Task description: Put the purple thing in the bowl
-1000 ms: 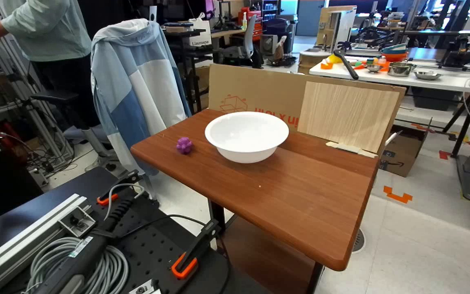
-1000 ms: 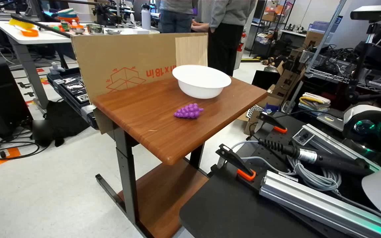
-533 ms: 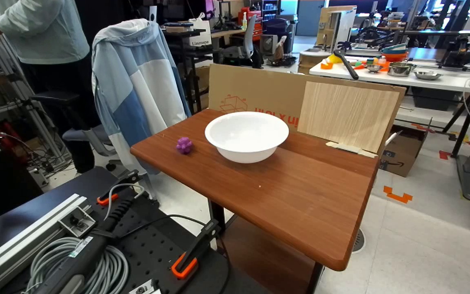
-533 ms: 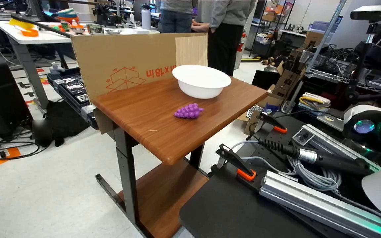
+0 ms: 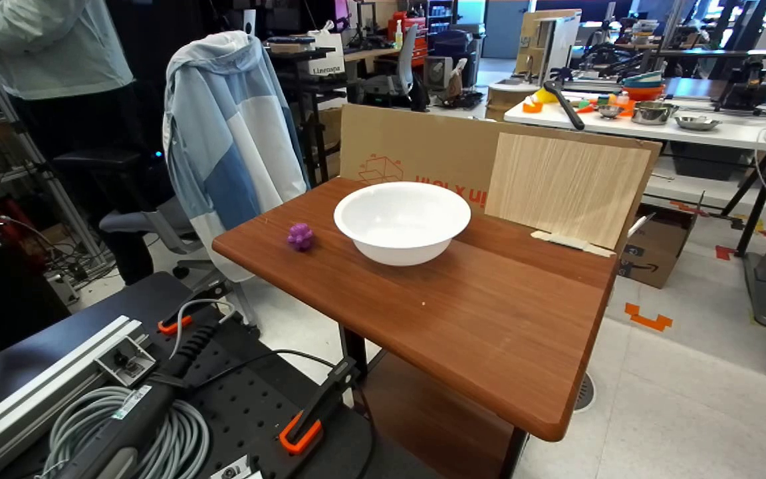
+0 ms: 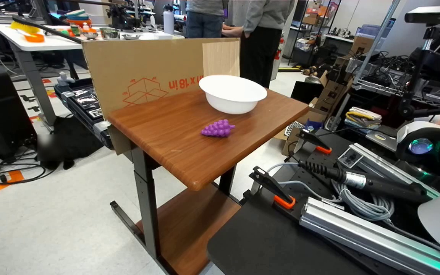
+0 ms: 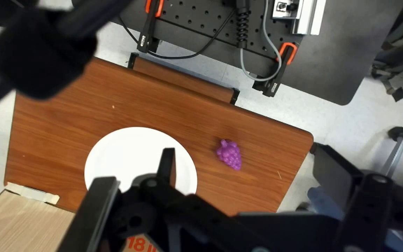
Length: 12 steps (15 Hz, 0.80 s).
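Purple grapes lie on a brown table near a white bowl, not touching it, as both exterior views show; neither has moved in the past second. The visible change is off to the side: a blue-and-white shirt has shifted, and a person beyond it has edged toward the limit of the view. For the task, that suggests no headway yet, with the pick-up still to come. The claw, seen only in the wrist view, has its jaws spread wide, gripping nothing. Upside-down red print on a cardboard sheet standing along the table's edge shows “x 18in” in an exterior view; a white bag appears to read “Linenspa”, a box bears a curved arrow resembling Amazon's, and a label on a black handle is too small to read
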Available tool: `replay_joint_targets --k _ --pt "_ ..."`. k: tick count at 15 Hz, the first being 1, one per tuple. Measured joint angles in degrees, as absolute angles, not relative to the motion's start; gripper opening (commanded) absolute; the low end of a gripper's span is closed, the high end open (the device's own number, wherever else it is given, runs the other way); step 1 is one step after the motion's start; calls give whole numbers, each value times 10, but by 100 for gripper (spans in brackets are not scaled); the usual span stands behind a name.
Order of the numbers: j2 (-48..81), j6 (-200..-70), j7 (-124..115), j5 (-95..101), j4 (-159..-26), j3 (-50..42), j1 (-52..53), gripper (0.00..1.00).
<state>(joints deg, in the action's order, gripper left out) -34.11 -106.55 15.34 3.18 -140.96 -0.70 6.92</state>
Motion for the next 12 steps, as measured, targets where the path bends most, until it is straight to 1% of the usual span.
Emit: replay_joint_targets --k 6,12 --pt "-178 -1063 219 33 -1306 15 94 100" --pt "-160 -1047 232 33 -1288 16 94 100"
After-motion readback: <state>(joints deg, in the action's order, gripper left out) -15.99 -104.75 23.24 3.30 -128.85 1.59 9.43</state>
